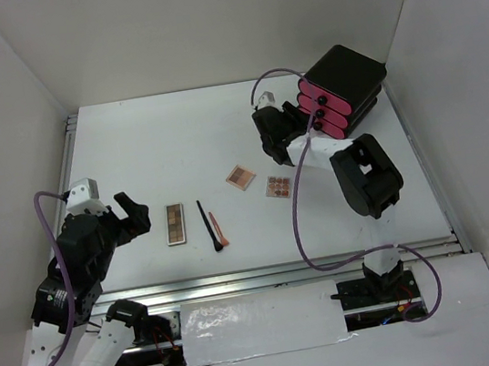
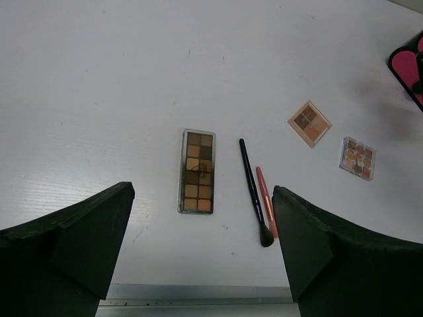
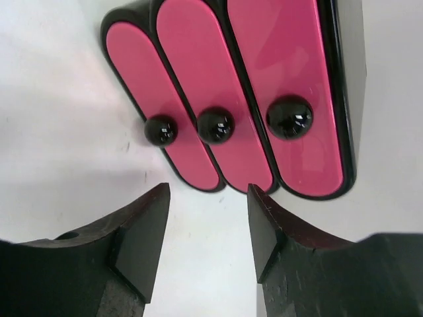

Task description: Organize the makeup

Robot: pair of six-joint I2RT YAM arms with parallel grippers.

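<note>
The makeup lies in the middle of the white table. A narrow brown eyeshadow palette [image 1: 175,224] [image 2: 197,170] lies next to a black brush [image 1: 208,225] [image 2: 255,191] and an orange pencil [image 1: 219,229] [image 2: 266,201]. Two small square tan palettes [image 1: 241,177] [image 1: 278,186] lie further right, also in the left wrist view [image 2: 309,123] [image 2: 357,158]. My left gripper [image 1: 134,215] [image 2: 202,244] is open and empty, near the table's left front. My right gripper [image 1: 285,133] [image 3: 208,228] is open and empty, facing the drawers.
A black box with three pink drawers [image 1: 341,90] [image 3: 244,86] stands tilted at the back right; each drawer has a black knob. White walls enclose the table. A metal rail [image 1: 277,275] runs along the front edge.
</note>
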